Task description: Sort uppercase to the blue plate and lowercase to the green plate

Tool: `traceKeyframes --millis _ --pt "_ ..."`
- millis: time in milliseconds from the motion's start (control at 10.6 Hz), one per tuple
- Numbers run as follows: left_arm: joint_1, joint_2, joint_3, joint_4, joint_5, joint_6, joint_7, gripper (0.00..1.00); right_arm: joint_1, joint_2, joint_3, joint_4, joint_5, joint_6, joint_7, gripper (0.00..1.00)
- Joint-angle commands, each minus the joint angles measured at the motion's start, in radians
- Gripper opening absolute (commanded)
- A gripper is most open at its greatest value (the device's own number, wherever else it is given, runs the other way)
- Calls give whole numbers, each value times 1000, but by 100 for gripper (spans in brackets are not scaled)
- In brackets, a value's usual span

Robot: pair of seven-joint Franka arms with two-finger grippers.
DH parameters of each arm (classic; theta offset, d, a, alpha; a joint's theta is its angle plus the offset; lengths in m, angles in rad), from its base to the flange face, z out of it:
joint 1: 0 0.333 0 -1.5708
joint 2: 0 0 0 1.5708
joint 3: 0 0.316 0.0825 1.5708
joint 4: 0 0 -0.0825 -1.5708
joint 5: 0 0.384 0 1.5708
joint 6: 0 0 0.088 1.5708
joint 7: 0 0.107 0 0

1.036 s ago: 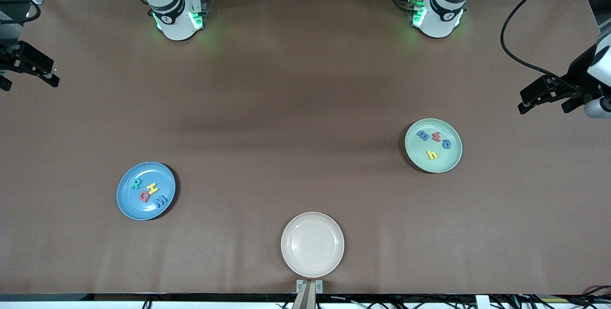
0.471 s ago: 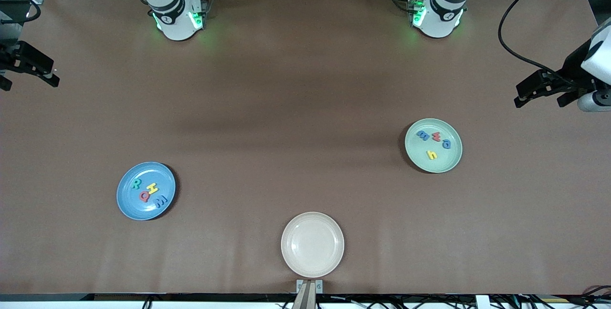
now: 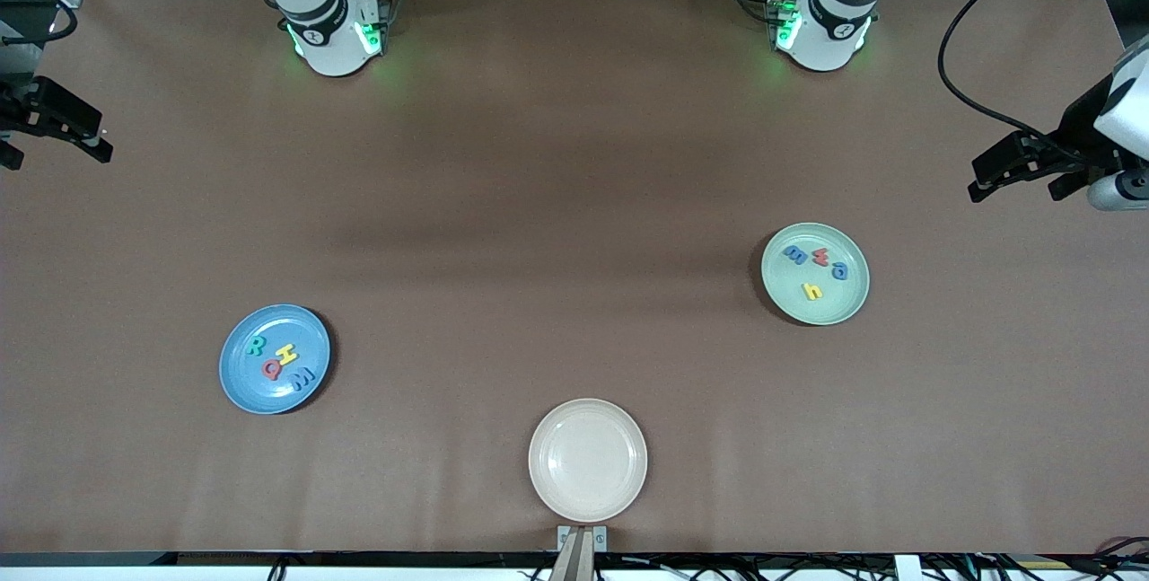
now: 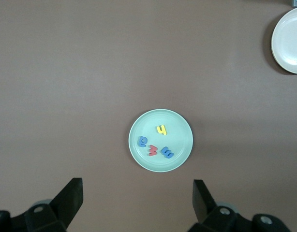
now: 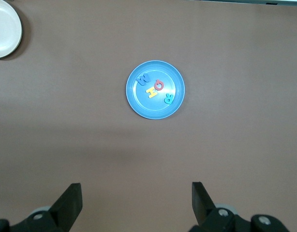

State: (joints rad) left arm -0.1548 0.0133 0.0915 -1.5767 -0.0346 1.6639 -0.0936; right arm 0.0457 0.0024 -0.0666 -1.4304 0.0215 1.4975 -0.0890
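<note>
Brown table (image 3: 574,204): three plates, well apart.
Blue plate (image 3: 242,383): toward the right arm's end; holds teal R (image 3: 256,347), yellow H (image 3: 286,354), red Q (image 3: 271,370), blue M (image 3: 302,377).
Green plate (image 3: 839,304): toward the left arm's end; holds blue m (image 3: 794,254), red w (image 3: 820,256), blue a (image 3: 840,272), yellow h (image 3: 812,291).
Beige plate (image 3: 588,460): nearest the front camera.
Left gripper (image 4: 138,195): fingers spread, high over the table's end, holding nothing.
Right gripper (image 5: 136,195): fingers spread, high over the table's other end, holding nothing.

Four uppercase letters (image 3: 279,360) lie in the blue plate (image 3: 236,379) toward the right arm's end of the bench (image 3: 539,204); four lowercase letters (image 3: 815,265) lie in the green plate (image 3: 844,303) toward the left arm's end.
</note>
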Motion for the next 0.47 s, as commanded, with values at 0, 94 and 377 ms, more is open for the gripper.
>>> traceKeyframes --millis 0,94,377 --pt "-5 -45 4 -45 16 2 6 100 -9 1 2 16 17 -32 3 100" --pt "-6 -46 4 -45 21 1 5 100 -9 1 2 16 17 -33 3 100" --pt "-6 -46 4 -43 27 2 5 100 -9 1 2 16 17 -33 3 100"
